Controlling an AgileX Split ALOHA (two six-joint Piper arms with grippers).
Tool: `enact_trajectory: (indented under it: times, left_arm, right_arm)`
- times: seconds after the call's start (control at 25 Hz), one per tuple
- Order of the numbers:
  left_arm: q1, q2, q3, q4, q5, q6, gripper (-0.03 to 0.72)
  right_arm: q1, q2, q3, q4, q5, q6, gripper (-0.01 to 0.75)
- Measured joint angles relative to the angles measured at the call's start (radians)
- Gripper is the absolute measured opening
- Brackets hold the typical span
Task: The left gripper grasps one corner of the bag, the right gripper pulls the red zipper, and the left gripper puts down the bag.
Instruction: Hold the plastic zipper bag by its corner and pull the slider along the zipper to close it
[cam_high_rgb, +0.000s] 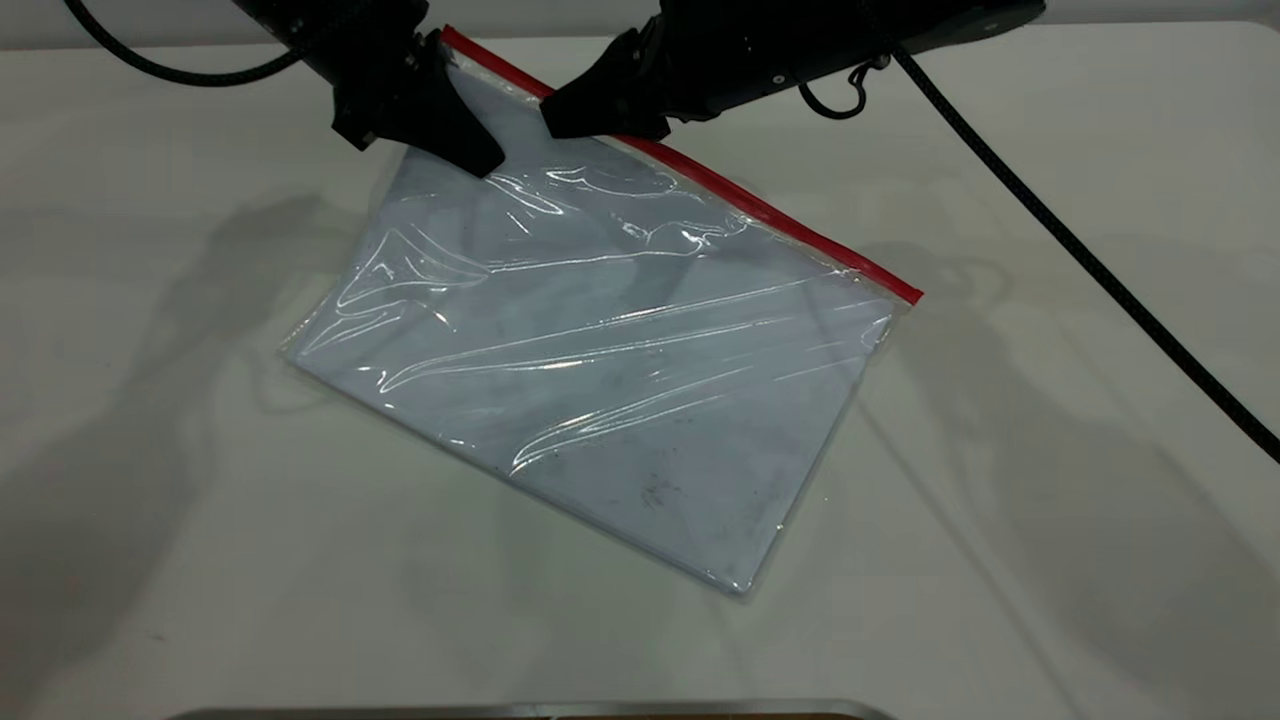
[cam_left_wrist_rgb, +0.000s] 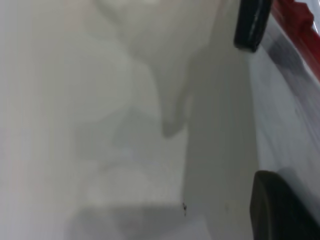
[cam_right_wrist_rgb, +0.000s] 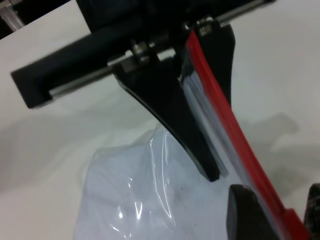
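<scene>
Red zipper (cam_high_rgb: 700, 175) sits between your right gripper's open fingers; beside it, the left gripper (cam_high_rgb: 455, 135) pinches the bag (cam_high_rgb: 600, 350) corner (cam_right_wrist_rgb: 192, 42), which may slip under a hard pull.

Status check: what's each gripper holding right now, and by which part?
Left gripper clamps the bag at the corner by the red zipper. Right gripper straddles the zipper strip; a firm grip cannot be told.

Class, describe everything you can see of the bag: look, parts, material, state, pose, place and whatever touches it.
The bag is a large, flat, clear plastic pouch, pale bluish, wrinkled and smudged. A red zipper runs along its far long edge. The near corners lie on the white table, while the left gripper clamps one zipper-end corner, raised. The right gripper sits on the zipper just beside it.
</scene>
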Motion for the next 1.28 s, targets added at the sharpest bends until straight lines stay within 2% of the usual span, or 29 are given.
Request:
enact_trajectory:
  times: [0.08,0.28,0.32,0.8,1.28]
  left_arm:
    - [-0.001,0.000,0.000,-0.002,0.000,0.000,0.073]
    - [-0.001,0.000,0.000,-0.004,0.006,0.000,0.073]
    - [-0.001,0.000,0.000,-0.004,0.007,0.000,0.073]
    - [0.007,-0.001,0.000,-0.016,0.014,-0.003,0.053]
    - [0.051,-0.020,0.002,-0.213,0.058,0.124,0.053]
  right_arm:
    - [0.000,0.001,0.000,0.001,-0.003,-0.009,0.263]
    - [-0.001,0.001,0.000,0.002,0.006,-0.030,0.049]
    - [-0.001,0.001,0.000,0.002,0.008,-0.034,0.032]
    - [-0.013,0.001,-0.008,-0.048,0.013,-0.043,0.028]
    - [-0.069,0.004,-0.012,-0.051,0.057,-0.029,0.028]
